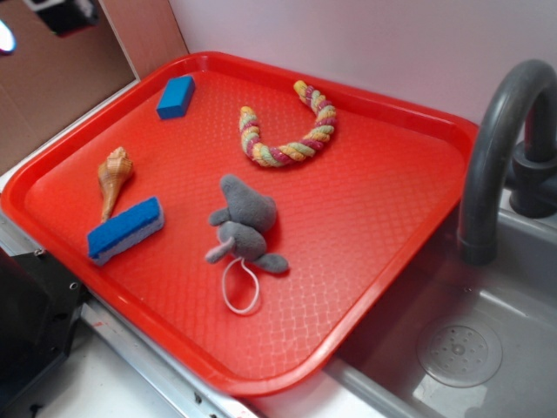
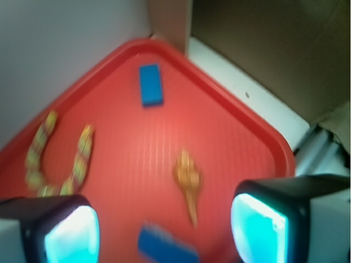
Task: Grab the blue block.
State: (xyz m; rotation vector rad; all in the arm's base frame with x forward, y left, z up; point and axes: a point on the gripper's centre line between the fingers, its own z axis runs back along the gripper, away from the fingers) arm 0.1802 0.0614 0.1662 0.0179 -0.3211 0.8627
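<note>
The blue block [image 1: 176, 97] lies flat near the far left corner of the red tray [image 1: 365, 218]. In the wrist view the blue block [image 2: 150, 85] shows near the top, well ahead of my gripper [image 2: 164, 233]. Its jaws stand wide open, high above the tray, with nothing between them. Both fingertip pads [image 2: 71, 235] glow cyan at the bottom corners. In the exterior view the gripper is partly in frame at the top left.
A blue-topped sponge [image 1: 126, 229] lies at the tray's near left, an orange seashell [image 1: 113, 177] behind it. A grey plush elephant [image 1: 242, 228] sits mid-tray and a curved rope toy [image 1: 287, 131] at the back. A grey faucet [image 1: 496, 148] and sink [image 1: 452, 348] stand right.
</note>
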